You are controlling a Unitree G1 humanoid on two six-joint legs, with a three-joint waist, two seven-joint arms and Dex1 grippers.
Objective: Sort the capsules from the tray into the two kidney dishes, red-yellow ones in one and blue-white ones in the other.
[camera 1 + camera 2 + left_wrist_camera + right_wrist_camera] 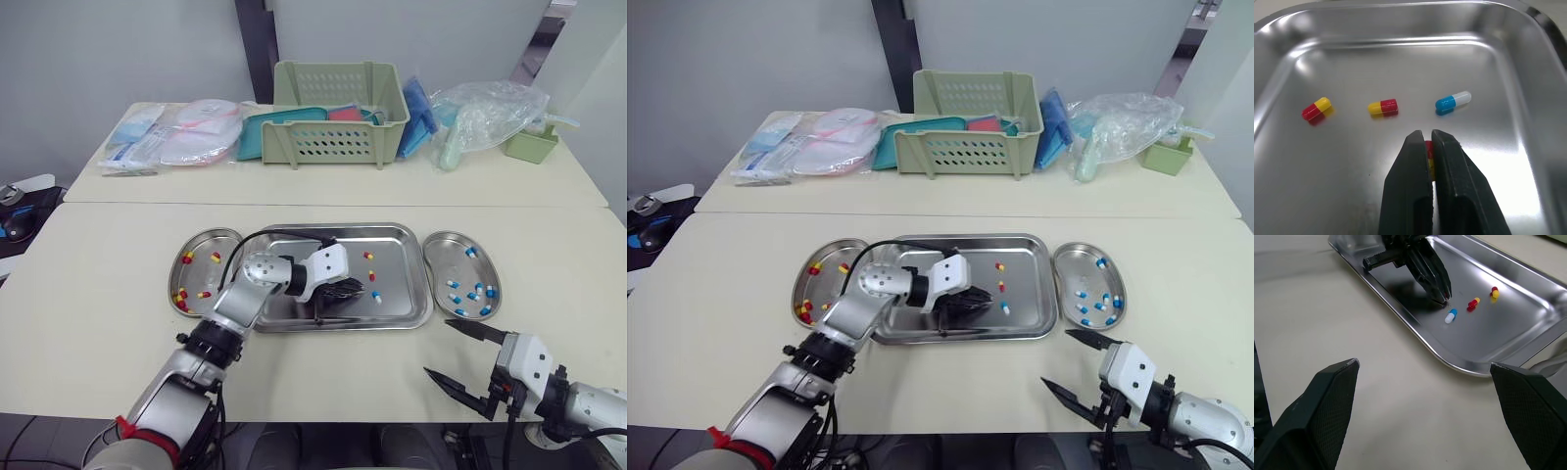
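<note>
l. gripper (1427, 138) is low inside the steel tray (397, 269), near its centre; pincer narrow, tips clamped on one red-yellow capsule (1429, 149), pinched between the two black fingers (1400, 186). cannot tell whether it touches the tray floor. three loose capsules lie just ahead of the tips: two red-yellow loose capsules (1316, 108) (1383, 106) and one blue-white loose capsule (1452, 101), none touching another. l. kidney dish (208, 274) sits against the tray's left edge w/ several red-yellow capsules in it. r. kidney dish (443, 257) sits against the tray's right edge w/ a group of blue-white ones. r. gripper (462, 358) hangs over bare table (98, 284), in front of the r. dish and apart from the tray; pincer wide, nothing between the fingers. at the back, on a second table, a green slotted basket (338, 113) stands between wrapped packets (171, 137) and a clear plastic bag (485, 117).
</note>
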